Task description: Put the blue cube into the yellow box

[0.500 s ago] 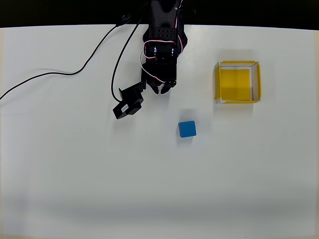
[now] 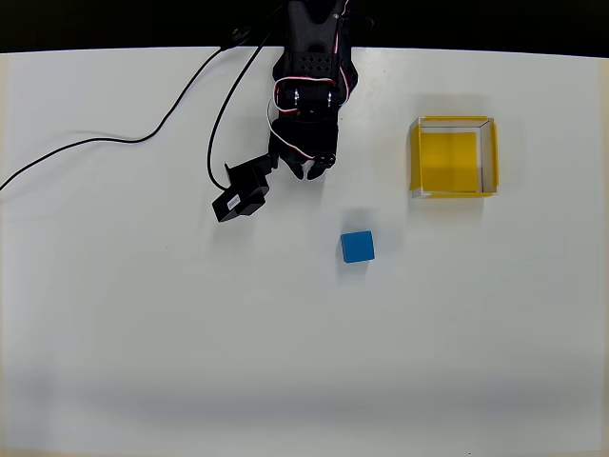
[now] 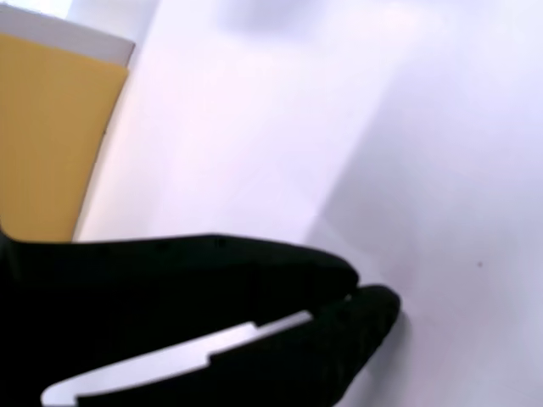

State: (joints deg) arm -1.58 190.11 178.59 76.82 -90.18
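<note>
The blue cube [image 2: 358,247] lies on the white table, near the middle in the overhead view. The yellow box [image 2: 454,156], open-topped with a yellow floor, stands to the right and farther back; a yellow wall of the box [image 3: 51,136] shows at the left of the wrist view. My black gripper [image 2: 311,169] hangs at the back of the table, up and to the left of the cube, apart from it. Its fingertips meet in the wrist view [image 3: 361,298], shut with nothing between them.
A black camera module [image 2: 241,196] juts out to the left of the gripper. Black cables [image 2: 143,138] run across the table's back left. The arm reaches in over the table's back edge.
The gripper's camera module has shifted slightly back, away from the cube. Cube and box have not moved.
</note>
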